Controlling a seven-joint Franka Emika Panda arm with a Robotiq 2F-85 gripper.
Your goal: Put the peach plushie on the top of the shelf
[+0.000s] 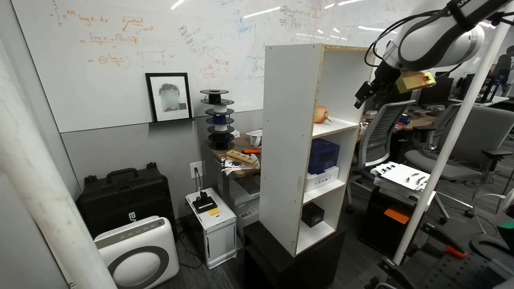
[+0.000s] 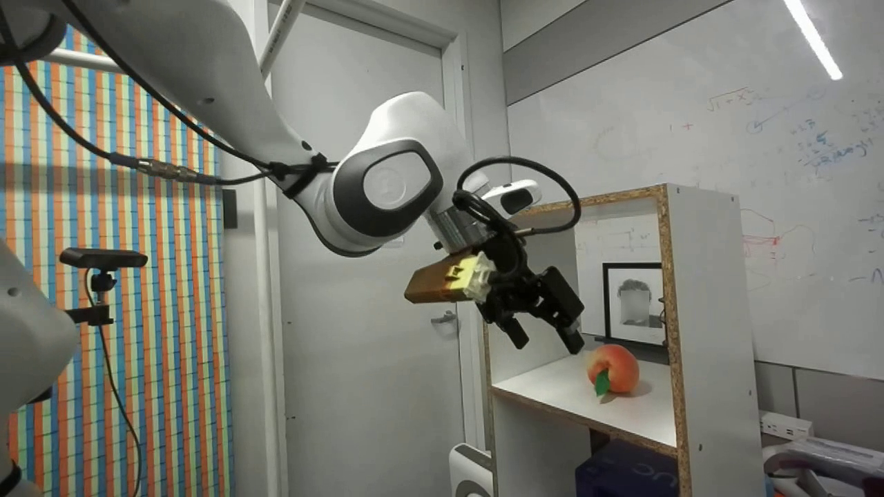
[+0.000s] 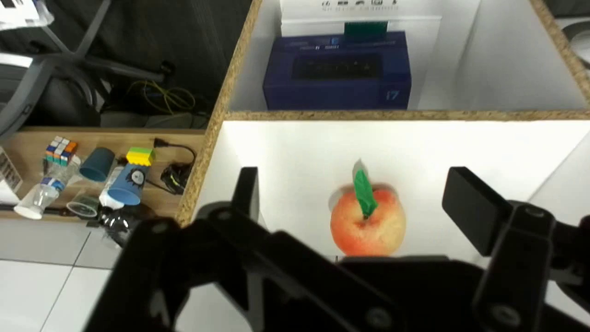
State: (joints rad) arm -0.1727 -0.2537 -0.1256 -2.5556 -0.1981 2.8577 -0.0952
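White shelf (image 1: 291,140) is holding the peach plushie (image 2: 615,369); outside, an empty gripper (image 2: 544,338) is gaping, seemingly pre-grasp, needing to reach in.

Shelf (image 3: 401,145) partly outside wrist view

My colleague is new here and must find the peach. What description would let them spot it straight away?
Find the tall white shelf standing on a black base. In its top compartment, one level above the dark blue box, rests the peach. Unlike that flat-sided box, it is round and orange-red, with a green leaf.
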